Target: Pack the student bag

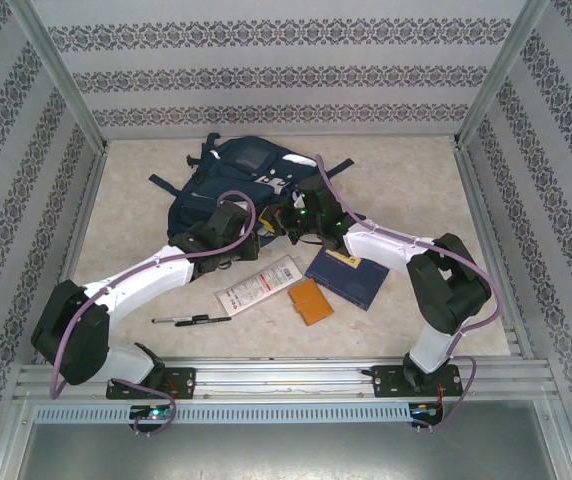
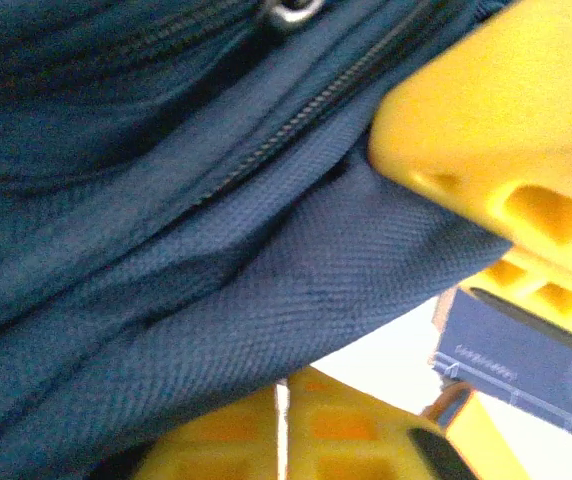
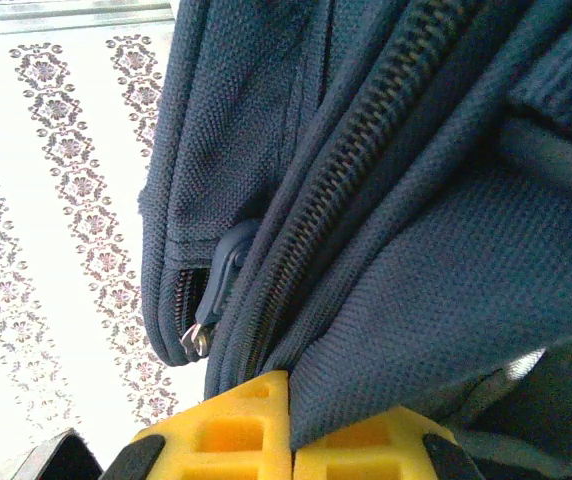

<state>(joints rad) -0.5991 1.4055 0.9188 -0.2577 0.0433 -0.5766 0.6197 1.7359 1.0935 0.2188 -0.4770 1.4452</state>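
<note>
Right wrist view puts the right claw (image 3: 291,425) at the bottom edge. Its two yellow fingers are pressed together on a fold of the navy bag (image 3: 416,280), just beside a closed zip and its pull tab (image 3: 211,300). The left claw (image 2: 356,290), in its own view, is nearly shut, with none of that cloth between its yellow fingers. The bag lies at the far middle of the table (image 1: 416,180), with both arms reaching to its near edge.

I judge the step to be opening the bag: the booklet (image 1: 349,277), orange pouch (image 1: 310,301), packet (image 1: 259,288) and pen (image 1: 191,320) lie unpacked nearby. The next move calls for pulling the cloth taut to free a zip. The top view gives the layout and the waiting items; the wrist views give the claws up close.
</note>
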